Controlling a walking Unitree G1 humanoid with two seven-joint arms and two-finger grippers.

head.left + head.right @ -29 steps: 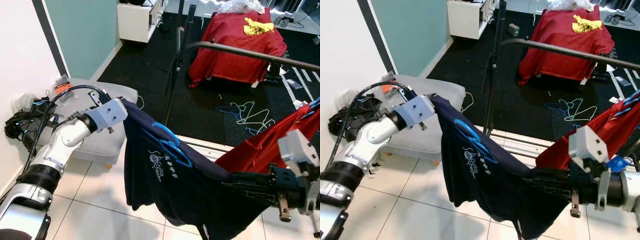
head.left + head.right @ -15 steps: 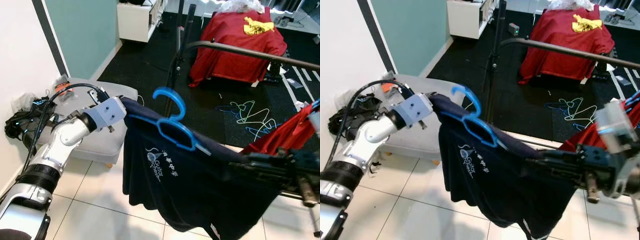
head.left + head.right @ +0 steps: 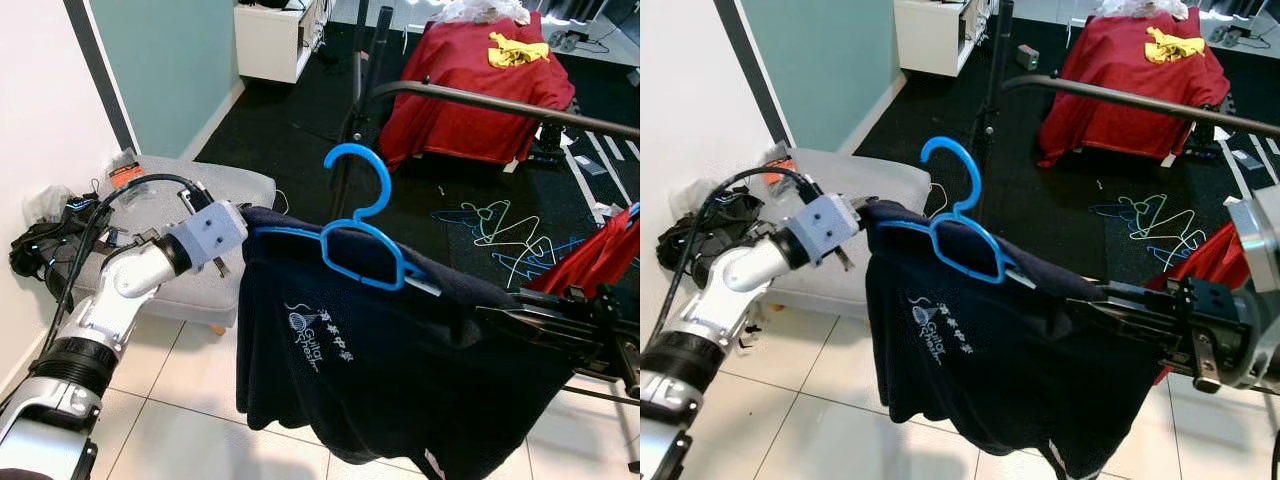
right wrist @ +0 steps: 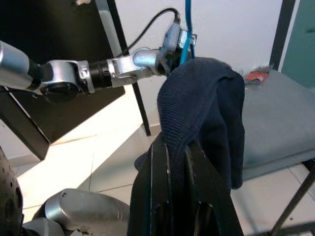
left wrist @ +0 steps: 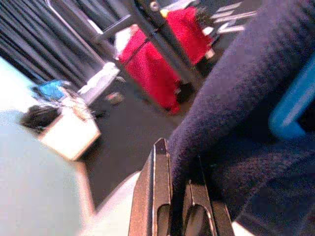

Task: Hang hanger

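A blue plastic hanger (image 3: 362,240) carries a navy top (image 3: 380,370) with white print, its hook standing upright above the collar. My left gripper (image 3: 243,216) is shut on the left shoulder of the top, and its fingers (image 5: 160,191) pinch the navy cloth. My right gripper (image 3: 488,312) is shut on the other shoulder, its fingers (image 4: 160,182) clamped on the cloth. The top is stretched between both arms, in front of and below the dark clothes rail (image 3: 490,102).
A red garment (image 3: 598,262) hangs at the right by my right arm. A grey cushion (image 3: 175,215) and a black bag with cables (image 3: 40,245) lie at the left wall. Loose hangers (image 3: 498,226) lie on dark carpet; a red-draped piece of furniture (image 3: 470,80) stands beyond.
The hanger has risen from lying flat on the cloth to standing upright, hook up. The top is pulled wider and higher, and my right gripper has moved up.
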